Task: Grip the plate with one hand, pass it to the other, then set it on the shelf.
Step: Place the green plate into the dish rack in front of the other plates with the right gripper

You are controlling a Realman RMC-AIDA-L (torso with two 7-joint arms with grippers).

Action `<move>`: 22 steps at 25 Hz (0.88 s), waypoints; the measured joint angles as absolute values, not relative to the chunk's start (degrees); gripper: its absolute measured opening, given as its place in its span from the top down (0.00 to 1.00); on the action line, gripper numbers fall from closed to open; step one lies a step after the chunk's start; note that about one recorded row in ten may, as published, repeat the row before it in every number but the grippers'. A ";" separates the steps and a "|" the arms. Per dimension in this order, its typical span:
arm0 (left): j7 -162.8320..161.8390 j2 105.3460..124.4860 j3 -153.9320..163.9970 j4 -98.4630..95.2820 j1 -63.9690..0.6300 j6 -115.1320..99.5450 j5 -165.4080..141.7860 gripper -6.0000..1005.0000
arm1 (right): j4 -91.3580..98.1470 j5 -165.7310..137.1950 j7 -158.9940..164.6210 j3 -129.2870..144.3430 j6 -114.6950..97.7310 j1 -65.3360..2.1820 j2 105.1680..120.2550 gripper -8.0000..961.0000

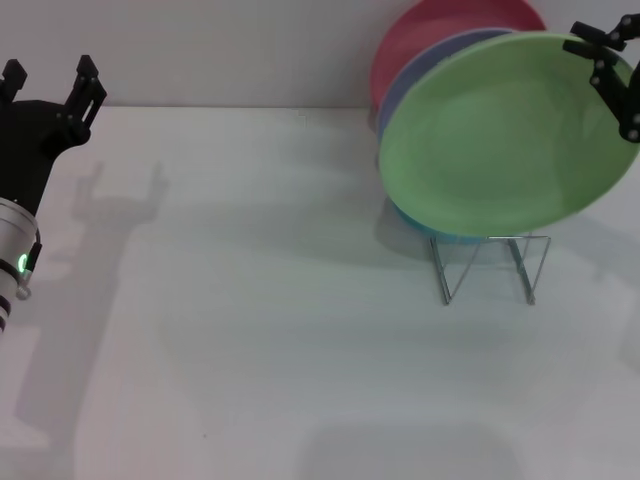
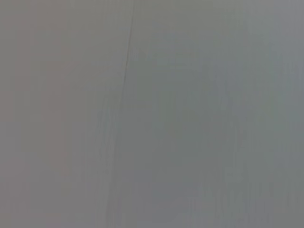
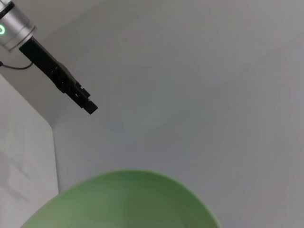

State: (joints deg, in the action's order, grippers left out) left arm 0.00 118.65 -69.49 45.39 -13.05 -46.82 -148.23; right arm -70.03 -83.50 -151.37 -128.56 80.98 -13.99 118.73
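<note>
Plate: the round, light green, matte plastic plate (image 1: pixel 500 135) is held tilted by my right end effector, above the front of the small silver wire dish rack (image 1: pixel 490 265) on the far right of the white worktop (image 1: pixel 250 330). Its lower edge seems to be still just above the rack.

Neighbours: a lavender plate (image 1: pixel 405 85) and a pink-red plate (image 1: pixel 425 30) stand just behind the green one; a sliver of turquoise-blue plate (image 1: pixel 425 227) shows below its lower rim.

Right end effector: my right end effector (image 1: pixel 610 75) is at the plate's upper right rim, black fingers straddling the edge. They pinch the rim. In the right wrist view the green rim (image 3: pixel 123 199) fills the near field, so the plate is just in front of this wrist.

Left end effector: my left end effector (image 1: pixel 45 85) is raised at the far left, well apart from the plate, two black fingers spread wide with nothing between them; green ring light on.

Key relation: the plate's face looks toward me and to the left; its rim runs up and right into the right fingers. The right arm is much the nearer.

Stage (judgement): placement looks nearly done.

Next (judgement): release without tipping the plate forward.

Risk (judgement): a tall plate on a low rack could roll or fall.
</note>
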 joint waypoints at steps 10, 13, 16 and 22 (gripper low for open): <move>0.00 118.65 -69.38 44.88 -13.55 -46.64 -148.18 0.19 | -67.71 -83.25 -153.73 -128.58 81.03 -12.86 118.89 0.93; 0.00 118.65 -69.31 44.72 -13.76 -46.63 -148.17 0.19 | -65.84 -82.23 -155.44 -128.83 80.89 -12.76 119.03 0.93; 0.00 118.65 -69.19 44.71 -13.98 -46.51 -148.17 0.19 | -63.64 -79.80 -157.28 -129.40 80.92 -12.57 119.13 0.92; -0.30 118.65 -68.83 44.55 -14.69 -46.37 -148.18 0.19 | -62.75 -75.82 -158.33 -129.80 81.03 -11.00 119.38 0.90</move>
